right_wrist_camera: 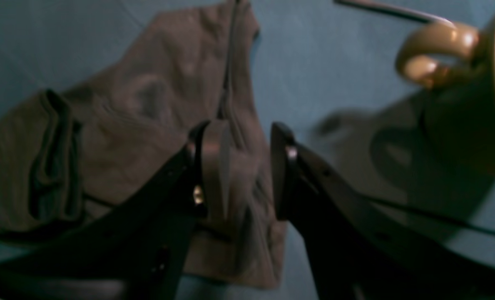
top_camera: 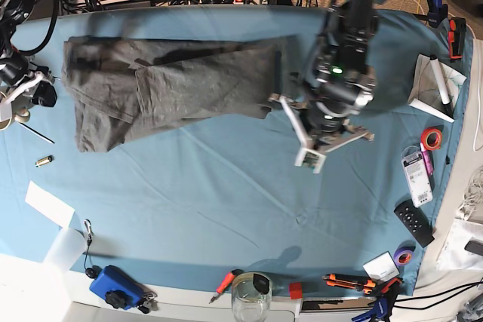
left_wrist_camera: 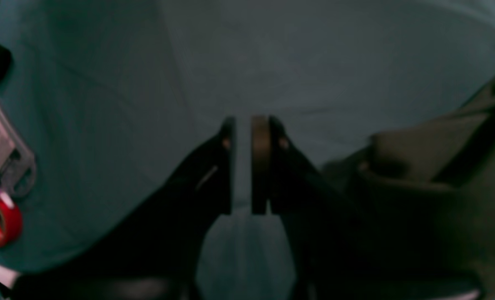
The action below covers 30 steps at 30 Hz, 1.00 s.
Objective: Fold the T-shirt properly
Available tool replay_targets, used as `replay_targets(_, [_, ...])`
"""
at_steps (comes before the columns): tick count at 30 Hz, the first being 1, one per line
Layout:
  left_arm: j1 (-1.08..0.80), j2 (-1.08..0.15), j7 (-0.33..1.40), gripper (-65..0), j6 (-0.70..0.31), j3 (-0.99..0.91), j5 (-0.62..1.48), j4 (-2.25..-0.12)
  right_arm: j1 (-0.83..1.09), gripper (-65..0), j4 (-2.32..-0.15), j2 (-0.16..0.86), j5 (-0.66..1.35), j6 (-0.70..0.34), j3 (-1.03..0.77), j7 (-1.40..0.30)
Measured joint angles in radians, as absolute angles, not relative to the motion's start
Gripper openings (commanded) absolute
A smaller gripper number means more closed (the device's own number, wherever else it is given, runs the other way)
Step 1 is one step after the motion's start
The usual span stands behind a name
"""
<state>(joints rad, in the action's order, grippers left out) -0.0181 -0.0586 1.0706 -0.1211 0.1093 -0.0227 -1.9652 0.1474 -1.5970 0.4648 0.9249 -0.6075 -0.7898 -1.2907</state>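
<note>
Left wrist view: the left gripper [left_wrist_camera: 247,166] hangs over bare teal surface [left_wrist_camera: 105,125], jaws nearly together with a thin gap, holding nothing; the T-shirt [left_wrist_camera: 439,183] lies beside it.

Right wrist view: the right gripper [right_wrist_camera: 247,171] stands half open above the T-shirt, empty.

Base view: the T-shirt [top_camera: 173,84] lies partly folded along the far edge.

Blurred mug [right_wrist_camera: 472,83], cut off right.
</note>
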Motion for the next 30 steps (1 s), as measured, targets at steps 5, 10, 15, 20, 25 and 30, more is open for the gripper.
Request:
replay_targets(5, [-0.022, -0.101, 1.077, -59.3, -0.124, 0.069, 0.036, -1.966, 0.090, -47.5, -1.597, 0.465, 0.924, -0.607, -0.790, -1.306])
replay_targets(10, [-0.057, -0.117, 1.082, -59.3, -0.124, 0.070, 0.038, -1.966, 0.067, -44.4, -1.597, 0.465, 0.836, -0.630, -0.790, -1.308])
replay_targets(15, [-0.083, -0.117, 1.085, -59.3, -0.124, 0.071, 0.038, -1.967, 0.075, -32.6, -1.596, 0.465, 0.799, -0.634, -0.790, -1.302])
replay_targets(20, [-0.096, -0.117, 1.085, -59.3, -0.124, 0.071, 0.039, -1.968, 0.075, -32.6, -1.596, 0.465, 0.783, -0.630, -0.790, -1.290])
replay_targets(25, [-0.102, -0.117, 1.108, -59.3, -0.124, 0.071, 0.038, -1.968, 0.075, -32.6, -1.595, 0.465, 0.764, -0.603, -0.723, -1.285])
replay_targets(30, [-0.103, -0.117, 1.121, -59.3, -0.124, 0.071, 0.013, -1.985, 0.065, -32.6, -1.590, 0.465, 0.672, -0.560, -0.591, -1.224])
